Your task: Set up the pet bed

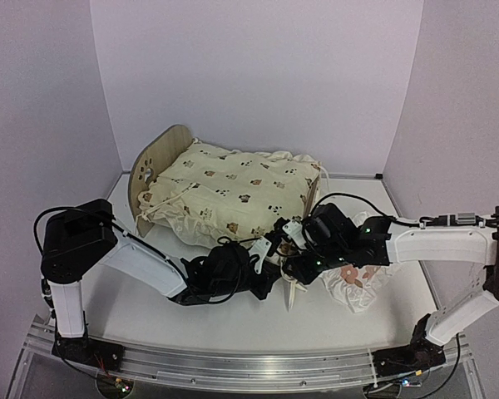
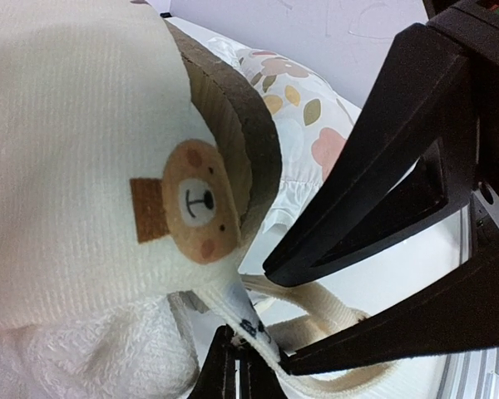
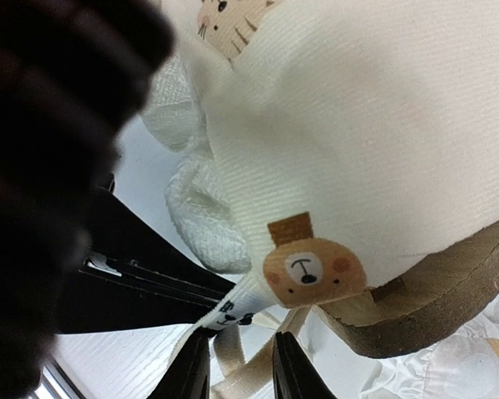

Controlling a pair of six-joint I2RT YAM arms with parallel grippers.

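Pet bed (image 1: 154, 166) far left, cream cushion (image 1: 233, 187) on it, left gripper (image 2: 239, 366) (at the near corner) jaws closed on tie string (image 2: 233, 307), right gripper (image 3: 241, 357) jaws slightly apart around second string (image 3: 235, 381).

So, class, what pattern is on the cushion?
Cream cushion with small printed animals, bears and a cat; best in the right wrist view.

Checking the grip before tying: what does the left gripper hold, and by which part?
The left gripper holds the cream cushion by a tie string at its corner, jaws shut.
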